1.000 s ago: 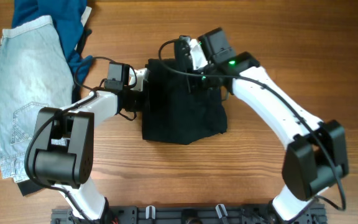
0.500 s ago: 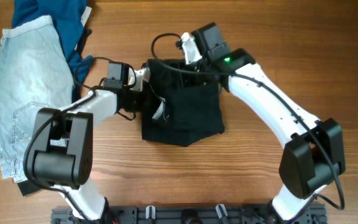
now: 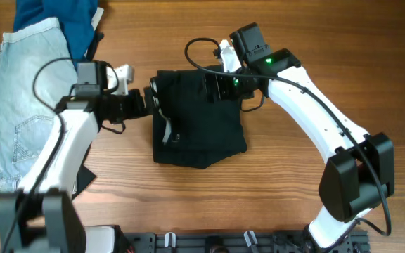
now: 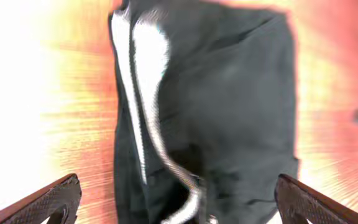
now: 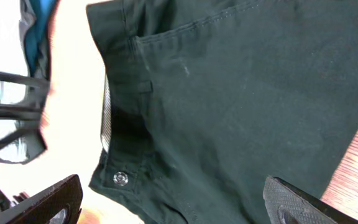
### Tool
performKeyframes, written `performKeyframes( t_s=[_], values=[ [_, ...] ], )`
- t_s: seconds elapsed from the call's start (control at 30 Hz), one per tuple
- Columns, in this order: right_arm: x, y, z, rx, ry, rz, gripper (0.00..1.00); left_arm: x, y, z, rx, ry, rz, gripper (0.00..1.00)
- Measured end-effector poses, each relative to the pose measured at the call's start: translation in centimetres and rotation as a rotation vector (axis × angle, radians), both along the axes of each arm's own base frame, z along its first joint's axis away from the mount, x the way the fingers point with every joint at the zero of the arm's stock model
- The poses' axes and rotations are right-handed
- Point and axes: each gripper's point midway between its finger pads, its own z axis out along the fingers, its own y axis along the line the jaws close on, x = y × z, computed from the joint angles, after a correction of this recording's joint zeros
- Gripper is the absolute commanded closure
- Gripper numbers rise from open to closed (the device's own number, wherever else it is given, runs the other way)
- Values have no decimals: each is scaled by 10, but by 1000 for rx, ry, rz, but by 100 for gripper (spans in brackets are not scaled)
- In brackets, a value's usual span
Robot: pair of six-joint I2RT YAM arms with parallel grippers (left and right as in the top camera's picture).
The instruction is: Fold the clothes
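A folded black pair of shorts (image 3: pixel 201 118) lies mid-table, its waistband with a pale inner lining (image 3: pixel 167 130) turned up on the left side. My left gripper (image 3: pixel 148 100) hovers open at the shorts' upper left edge, holding nothing; the left wrist view shows the shorts (image 4: pixel 229 112) below wide-spread fingertips (image 4: pixel 55 199). My right gripper (image 3: pixel 220 86) stands open over the shorts' top edge. In the right wrist view the dark fabric (image 5: pixel 241 99), a belt loop and a metal snap (image 5: pixel 120 178) lie between its parted fingers (image 5: pixel 303 202).
A pile of clothes sits at the far left: light denim jeans (image 3: pixel 27 91) over a blue garment (image 3: pixel 55 17). Bare wooden table (image 3: pixel 294 183) shows around the shorts. Cables loop from both arms near the shorts' top.
Both grippers have opened and let go of the shorts. The left arm has pulled back to the left; the shorts have settled flatter, a little lower, with the pale waistband lining exposed.
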Motion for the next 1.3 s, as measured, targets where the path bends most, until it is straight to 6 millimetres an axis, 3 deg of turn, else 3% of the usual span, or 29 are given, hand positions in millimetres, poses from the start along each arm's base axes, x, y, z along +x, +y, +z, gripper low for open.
performKeyframes(
  t_s=[0.1, 0.2, 0.4, 0.63, 0.87, 1.07, 1.17, 1.3],
  values=[
    [0, -2, -2, -16, -12, 20, 11, 0, 4, 23, -3, -63, 18, 0],
    [-5, -5, -12, -36, -12, 50, 21, 0, 13, 45, -2, -126, 44, 0],
    [-28, -5, -61, -99, 55, 130, 30, 1, 35, 62, 19, -179, 114, 0],
    [-48, -2, -106, -199, 105, 173, 28, 2, 41, 61, 27, -178, 131, 0],
    [-49, -27, -125, -316, 157, 109, 11, 2, 41, 61, 27, -177, 131, 0],
    [-22, -78, -127, -417, 137, -21, 2, 2, 41, 61, 28, -177, 131, 0],
    [-4, -123, -128, -457, 141, -126, 4, 2, 42, 61, 34, -177, 135, 0],
    [-1, -166, -123, -478, 214, -213, 4, 2, 44, 60, 44, -177, 141, 0]
  ],
)
